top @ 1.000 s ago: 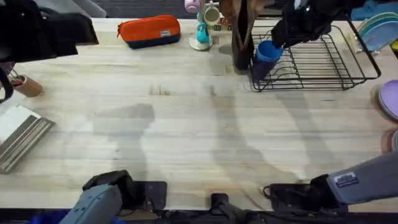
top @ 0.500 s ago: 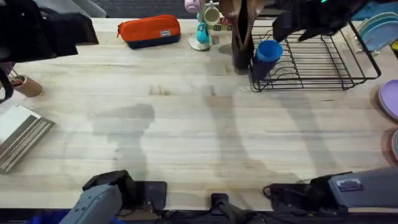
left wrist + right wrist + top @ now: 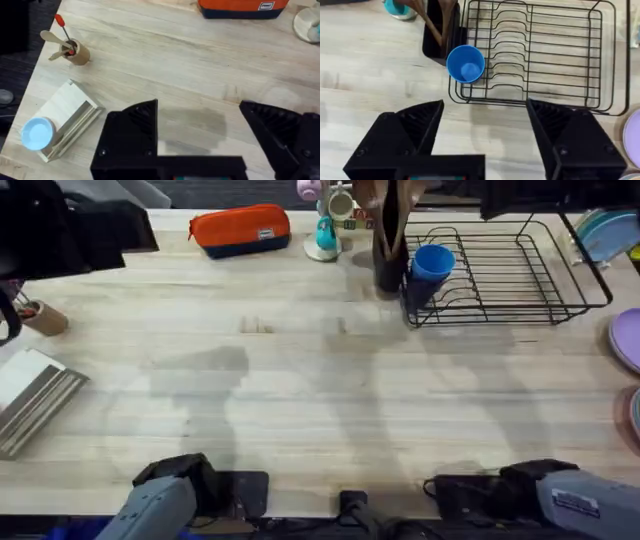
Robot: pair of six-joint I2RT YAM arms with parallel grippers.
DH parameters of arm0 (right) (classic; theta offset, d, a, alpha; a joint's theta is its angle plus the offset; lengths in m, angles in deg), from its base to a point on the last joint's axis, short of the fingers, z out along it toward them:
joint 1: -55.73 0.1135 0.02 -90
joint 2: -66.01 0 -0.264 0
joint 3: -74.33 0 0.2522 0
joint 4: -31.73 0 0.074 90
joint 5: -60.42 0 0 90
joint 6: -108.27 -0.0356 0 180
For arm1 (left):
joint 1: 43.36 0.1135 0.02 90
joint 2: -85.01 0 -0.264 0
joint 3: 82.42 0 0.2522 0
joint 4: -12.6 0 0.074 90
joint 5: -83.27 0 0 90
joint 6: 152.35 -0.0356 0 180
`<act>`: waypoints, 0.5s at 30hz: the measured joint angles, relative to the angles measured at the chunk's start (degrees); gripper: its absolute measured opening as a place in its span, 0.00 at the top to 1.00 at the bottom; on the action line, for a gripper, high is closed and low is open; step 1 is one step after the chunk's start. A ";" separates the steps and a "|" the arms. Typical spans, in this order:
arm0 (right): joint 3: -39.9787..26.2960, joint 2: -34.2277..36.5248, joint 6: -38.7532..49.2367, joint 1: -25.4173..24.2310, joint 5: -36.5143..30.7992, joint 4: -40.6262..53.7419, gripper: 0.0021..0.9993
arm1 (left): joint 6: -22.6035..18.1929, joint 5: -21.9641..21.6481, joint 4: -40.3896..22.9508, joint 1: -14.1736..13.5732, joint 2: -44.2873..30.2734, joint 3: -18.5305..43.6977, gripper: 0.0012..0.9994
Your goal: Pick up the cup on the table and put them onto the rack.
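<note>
1. The blue cup (image 3: 465,63) stands upright, mouth up, in the corner of the rack (image 3: 560,55) nearest the dark utensil holder (image 3: 439,31), at the end of the row of plate slots.
2. The right hand (image 3: 485,131) hangs above the bench (image 3: 300,380), just short of the rack's near edge, with the cup ahead of its left finger. Its fingers are spread wide and hold nothing.
3. The left hand (image 3: 200,135) hovers over bare bench, well apart from the rack. Its fingers are also wide apart and hold nothing.
4. Beyond the left hand lies an orange pouch (image 3: 243,7). Off to its left are a small cork pot (image 3: 75,51) with sticks in it and a pale wooden block (image 3: 67,120) with a light blue disc (image 3: 37,134) beside it.
5. A teal stand (image 3: 325,235) sits between the pouch and the holder.
</note>
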 joint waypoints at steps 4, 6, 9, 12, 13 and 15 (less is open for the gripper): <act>0.38 -4.02 0.81 0.00 -0.07 0.00 0.01 | 0.00 0.00 0.00 0.00 0.00 0.00 0.01; 2.04 -7.09 1.31 0.00 -0.96 -0.61 0.01 | 0.00 0.00 0.00 0.00 -0.02 0.00 0.01; 7.05 -13.00 1.75 0.00 -3.05 -2.57 0.01 | 0.00 0.00 0.00 0.00 0.00 0.00 0.01; 14.10 -19.54 2.11 0.00 -4.60 -4.07 0.01 | 0.00 0.00 0.00 0.00 0.00 0.00 0.01; 16.12 -21.21 2.14 0.00 -4.93 -4.12 0.01 | 0.00 0.00 0.00 0.00 -0.02 0.00 0.01; 20.09 -24.27 2.16 0.00 -5.35 -4.39 0.01 | 0.00 0.00 0.00 0.00 0.00 0.00 0.01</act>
